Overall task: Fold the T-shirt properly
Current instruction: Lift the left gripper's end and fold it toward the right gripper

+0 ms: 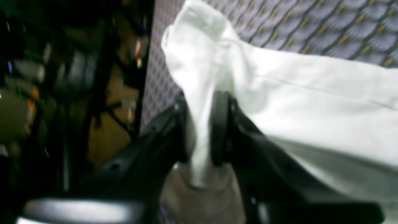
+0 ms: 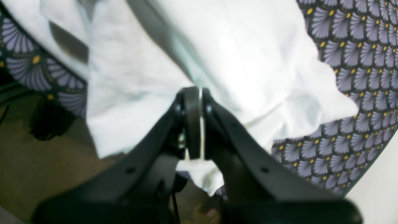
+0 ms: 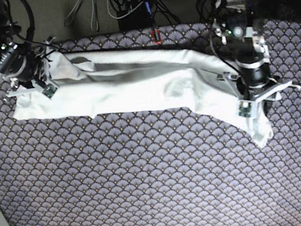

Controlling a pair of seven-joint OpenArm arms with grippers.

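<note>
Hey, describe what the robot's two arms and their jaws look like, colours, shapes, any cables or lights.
Both arms are black with silver-grey cylindrical wrist sections. The left gripper and right gripper have matte black jaws: angled, bolted arms ending in narrow, straight, blunt fingertips. In the base view, black cables loop around the right arm, and a small green light glows on the left arm.

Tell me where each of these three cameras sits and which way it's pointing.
Left wrist: on the left arm, looking along the left gripper, shut on the T-shirt.
Right wrist: on the right arm, looking along the right gripper, shut on the T-shirt above the tablecloth.
Base: overhead, looking down on the tablecloth; both arms show.
Shared: all three see shirt and tablecloth.
</note>
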